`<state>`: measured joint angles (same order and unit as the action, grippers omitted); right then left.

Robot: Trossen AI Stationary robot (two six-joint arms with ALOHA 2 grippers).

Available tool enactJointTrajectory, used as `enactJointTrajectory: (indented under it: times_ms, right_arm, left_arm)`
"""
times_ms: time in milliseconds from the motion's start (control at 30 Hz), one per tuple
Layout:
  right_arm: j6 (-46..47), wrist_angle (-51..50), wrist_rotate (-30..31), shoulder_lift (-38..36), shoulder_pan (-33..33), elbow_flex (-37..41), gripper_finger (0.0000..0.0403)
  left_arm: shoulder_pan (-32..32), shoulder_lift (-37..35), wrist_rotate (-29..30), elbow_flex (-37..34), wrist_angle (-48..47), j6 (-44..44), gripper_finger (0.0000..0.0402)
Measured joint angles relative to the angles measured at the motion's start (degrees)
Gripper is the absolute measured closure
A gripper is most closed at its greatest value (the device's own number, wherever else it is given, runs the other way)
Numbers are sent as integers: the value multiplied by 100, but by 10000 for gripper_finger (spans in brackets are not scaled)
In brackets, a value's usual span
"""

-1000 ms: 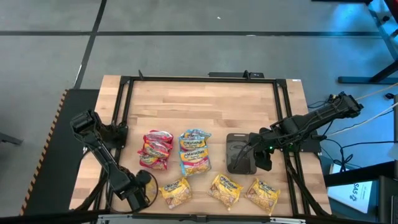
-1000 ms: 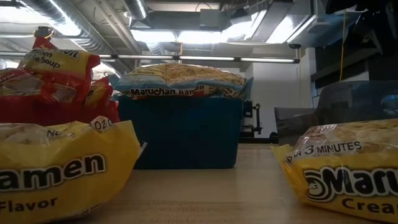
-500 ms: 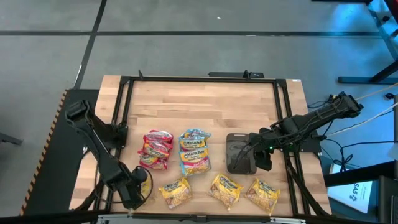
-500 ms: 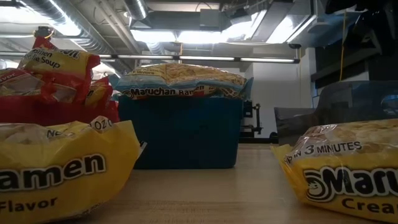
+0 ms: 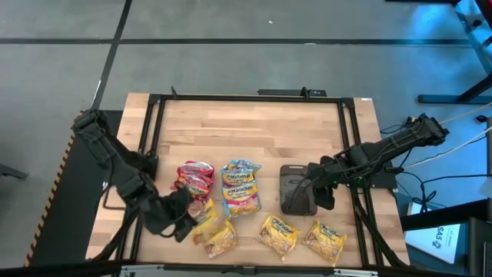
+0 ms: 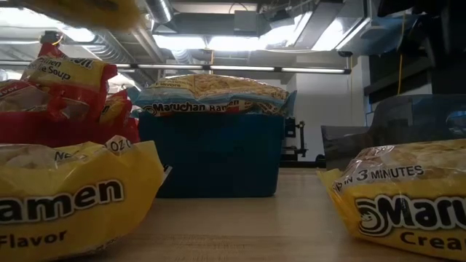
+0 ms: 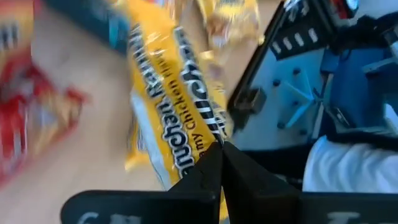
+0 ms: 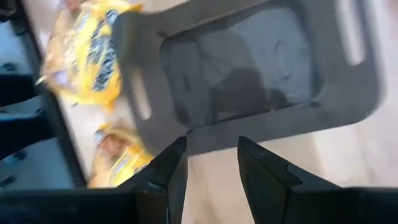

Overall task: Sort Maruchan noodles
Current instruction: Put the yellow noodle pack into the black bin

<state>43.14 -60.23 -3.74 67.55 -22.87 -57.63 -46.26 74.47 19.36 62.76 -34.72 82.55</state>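
Readable print on the noodle packets

The blue packet (image 6: 215, 96) shows "Maruchan"; the right yellow packet (image 6: 404, 196) "3 MINUTES"; the left yellow packet (image 6: 73, 200) "Flavor"; the red packet (image 6: 69, 76) "Soup".

Yellow Maruchan packets (image 5: 278, 235): four in all, one pinched in the left gripper (image 5: 192, 216). Red packets (image 5: 192, 181): one heap, count unclear. Blue-edged packets (image 5: 241, 189): one stack. Dark grey tray (image 5: 296, 189): one.

From the left wrist we see the yellow packet (image 7: 180, 124) only as a smear, its lettering half legible, and the red packets (image 7: 31, 118) beside it are blurred. In the low view two yellow packets (image 6: 69, 196) (image 6: 400, 196) are cut off by the edges. From the right wrist the dark grey tray (image 8: 249, 74) runs off the edge.
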Motion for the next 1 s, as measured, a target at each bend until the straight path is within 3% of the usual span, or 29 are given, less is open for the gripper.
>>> enactJointTrajectory:
  times_ms: [167,333,467,633,833,1000]
  right_arm:
    - [253,-471,869,0,0,-2,265]
    - [1563,-1581,1839,-49,1,-4,265]
    - [2114,-2085,1794,-215,-2,-4,265]
    - [2259,-2057,1580,-564,-2,-4,265]
    - [2386,-1942,1605,-1202,-2,-7,265]
    - [2436,-1521,1616,-1772,-2,-7,265]
  left_arm:
    - [862,104,-1,-1,645,-1305,401]
    - [1768,132,-52,-2,1501,-2689,401]
    - [2379,134,-383,-1,2211,-3530,401]
    - [2960,297,-725,-2,2401,-4003,401]
    - [3569,897,-1178,3,3434,-4552,401]
    - [3943,1514,-1663,746,3500,-5183,401]
